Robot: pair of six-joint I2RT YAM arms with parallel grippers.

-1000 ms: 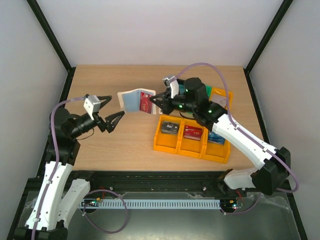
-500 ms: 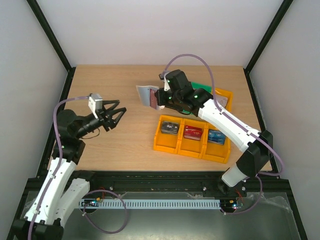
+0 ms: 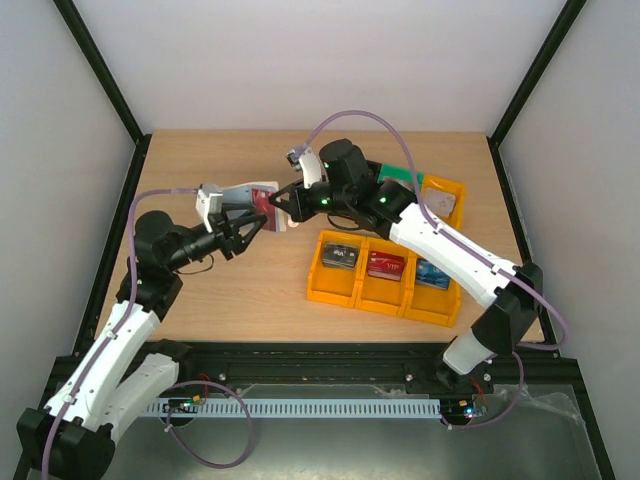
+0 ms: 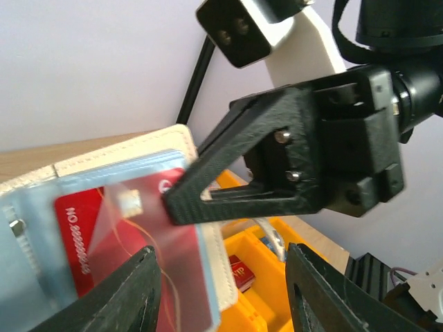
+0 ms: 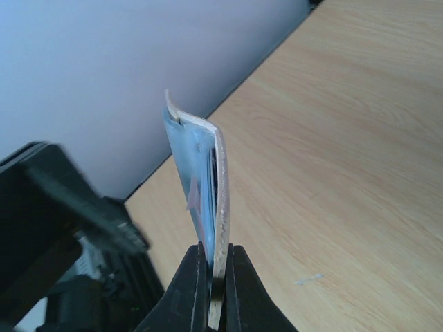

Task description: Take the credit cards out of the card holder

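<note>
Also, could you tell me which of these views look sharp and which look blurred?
Top external: sharp, evenly lit, no glare. Left wrist: the red card, close to the lens, is soft. Right wrist: the card holder is crisp mostly against the wooden table top.

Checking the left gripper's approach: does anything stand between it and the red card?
A finger of the right gripper partly does: the left gripper flanks the red card; the right gripper clamps the card holder at its edge.
</note>
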